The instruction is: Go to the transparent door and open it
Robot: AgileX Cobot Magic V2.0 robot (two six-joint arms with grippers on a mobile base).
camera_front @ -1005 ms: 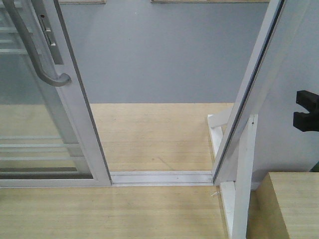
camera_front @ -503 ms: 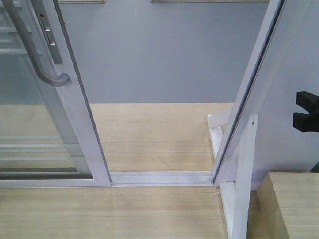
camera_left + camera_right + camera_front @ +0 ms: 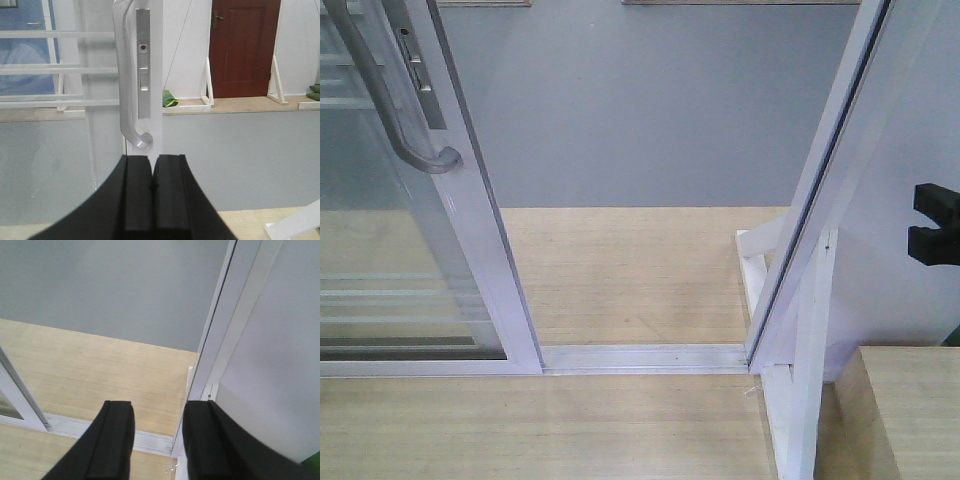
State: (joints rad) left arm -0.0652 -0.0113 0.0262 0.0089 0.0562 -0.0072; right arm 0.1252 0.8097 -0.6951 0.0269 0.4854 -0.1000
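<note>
Your transparent door point(image 3: 415, 230) stands slid to the left of the front view, its curved pull handle point(image 3: 382, 95) on the stile beside an open gap over the floor track point(image 3: 640, 357). Your left gripper point(image 3: 152, 172) is pressed together, empty, just below that handle. Your right gripper point(image 3: 157, 427) has its 2 fingers apart, over the track.

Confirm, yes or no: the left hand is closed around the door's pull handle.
No: the left hand is shut on nothing, below the curved pull handle of the transparent door.

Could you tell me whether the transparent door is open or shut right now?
Open: the transparent door stands left, leaving bare floor track up to the jamb.
</note>
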